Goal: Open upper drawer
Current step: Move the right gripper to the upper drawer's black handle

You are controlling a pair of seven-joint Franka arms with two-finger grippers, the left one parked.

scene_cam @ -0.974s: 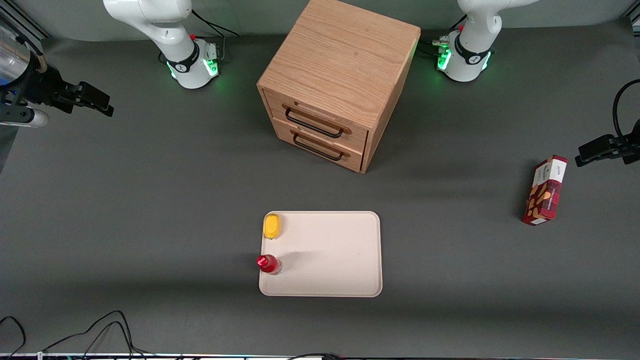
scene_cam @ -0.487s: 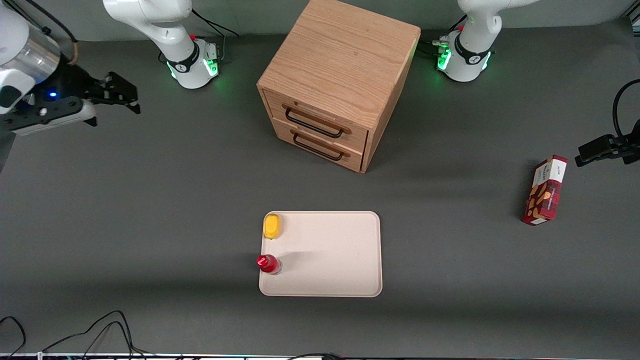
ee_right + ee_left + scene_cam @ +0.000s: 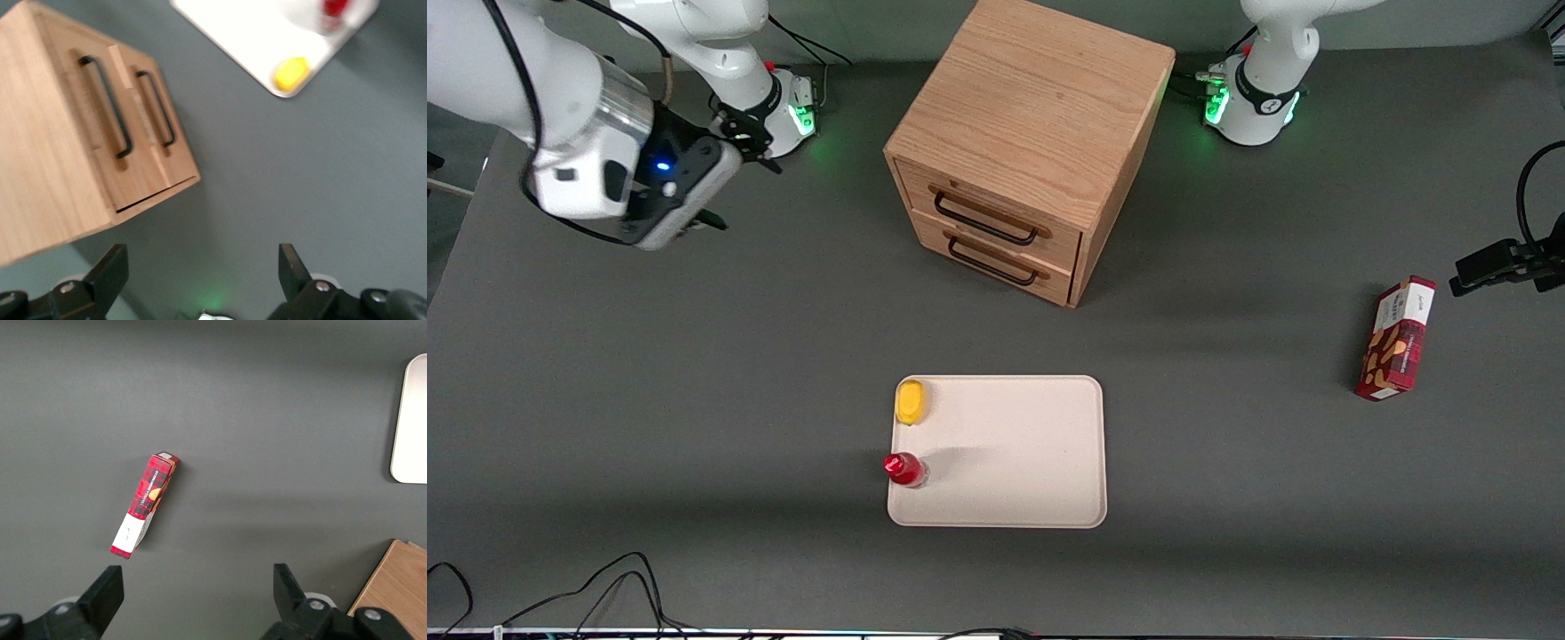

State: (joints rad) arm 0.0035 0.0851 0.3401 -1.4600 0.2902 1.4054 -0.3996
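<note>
So my gripper (image 3: 200,280) hangs in the air above the dark grey counter (image 3: 694,373), toward the working arm's end of it, well apart from the oak cabinet (image 3: 1040,116) and holding nothing. In the wrist view its two black fingers (image 3: 110,273) stand wide apart with bare counter between them, so it's plainly open.

The cabinet sits about mid-counter. Its two drawers face the front camera at a bit of an angle. The upper drawer (image 3: 987,212) is the higher one, light oak with a long black bar handle (image 3: 985,220), and it looks fully shut, its face flush with the cabinet front. The lower drawer (image 3: 992,258) sits right beneath it with its own black handle, also closed. From my wrist camera I see both drawer fronts and both handles from the side, nothing touching them.

Nearer the front camera than the cabinet lies a pale rectangular tray (image 3: 1032,462). On it there's a small yellow thing (image 3: 911,402) in one corner and a red-capped bottle (image 3: 904,468) standing by the same edge, a bit nearer the camera.

Way over toward the parked arm's end, a red plaid box (image 3: 1396,339) lies on the counter by itself.
</note>
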